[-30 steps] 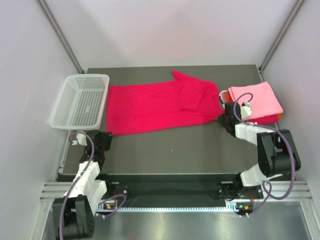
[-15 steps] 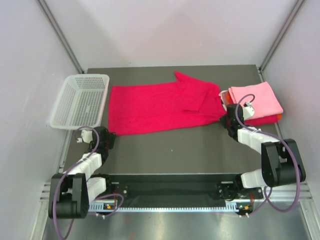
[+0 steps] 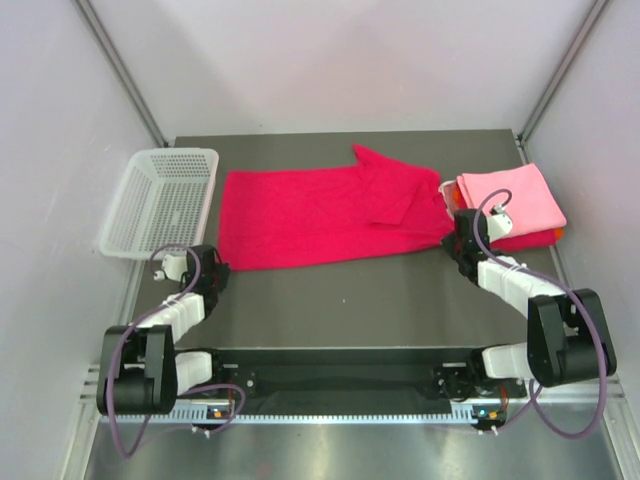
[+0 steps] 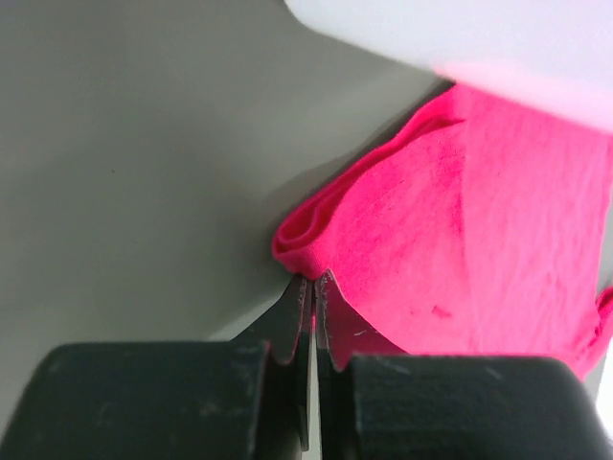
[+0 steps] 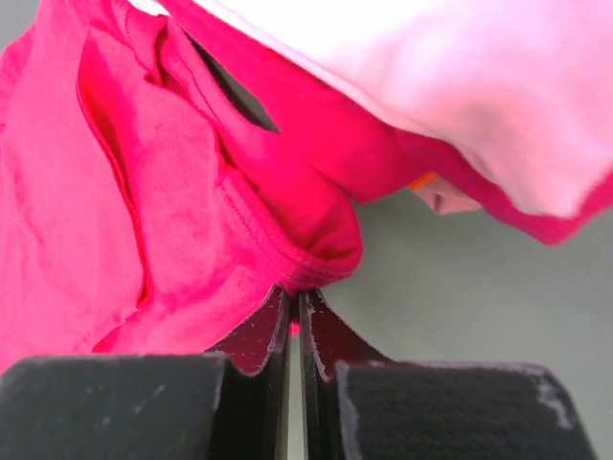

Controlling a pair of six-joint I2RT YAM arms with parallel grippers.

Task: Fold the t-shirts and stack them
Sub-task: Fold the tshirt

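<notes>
**Item 1. crimson t-shirt** point(image 3: 320, 215): lies lengthwise across the middle of the bench point(image 3: 360, 295), one sleeve doubled over its body. It is laid flat, probably so that both near corners can be lifted for a fold.

**Item 2. left end effector** point(image 4: 309, 286): jaws closed, pinching the rolled near-left corner of the crimson t-shirt.

**Item 3. right end effector** point(image 5: 293, 299): jaws closed on the hem at the near-right corner, just beside the stack.

**Item 4. folded stack** point(image 3: 512, 200): sits at the right edge of the bench with a light pink t-shirt on top. It is kept aside, likely to receive the next folded piece.

**Item 5. white basket** point(image 3: 160, 200): stands at the left edge.

**Not legible:** how much cloth sits between the pads. From above, the wrists cover both grips. The lower layers of the stack show only as red and orange edges.
</notes>
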